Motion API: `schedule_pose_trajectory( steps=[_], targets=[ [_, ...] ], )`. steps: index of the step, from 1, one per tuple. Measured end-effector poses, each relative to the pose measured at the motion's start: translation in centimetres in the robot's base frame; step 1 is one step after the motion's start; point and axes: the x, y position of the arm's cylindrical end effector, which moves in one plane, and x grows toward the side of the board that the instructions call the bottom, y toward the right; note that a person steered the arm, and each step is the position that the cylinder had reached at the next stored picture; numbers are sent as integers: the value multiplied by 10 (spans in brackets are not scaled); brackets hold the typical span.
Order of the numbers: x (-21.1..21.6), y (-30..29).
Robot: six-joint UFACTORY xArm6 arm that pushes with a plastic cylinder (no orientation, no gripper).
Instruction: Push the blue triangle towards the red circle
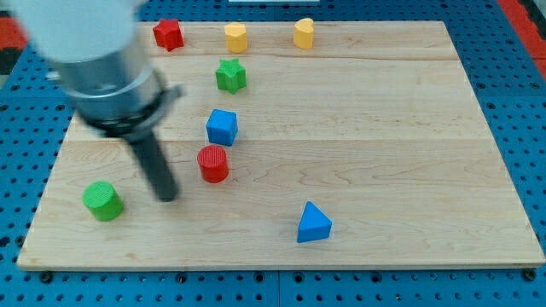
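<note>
The blue triangle [313,223] sits near the board's bottom edge, well apart from the red circle [213,163] up to its left. My tip [167,196] is down on the wooden board [409,128], free of every block, between the red circle and the green cylinder [103,200]. The blurry arm body cuts off the top-left corner. Blue cube [222,127] sits just above the red circle.

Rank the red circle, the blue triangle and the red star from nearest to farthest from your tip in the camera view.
From my tip:
1. Red circle, just to the view's right.
2. Blue triangle, farther right, near the view's bottom.
3. Red star, at the view's top edge of the board.
</note>
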Motion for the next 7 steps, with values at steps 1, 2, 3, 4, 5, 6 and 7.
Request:
schedule_pose_trajectory(
  steps=[1, 2, 3, 4, 5, 6, 7],
  targets=[
    [0, 127],
    [18, 192],
    [61, 193],
    [54, 138],
    [-1, 125],
    [11, 122],
    [58, 118]
  ],
)
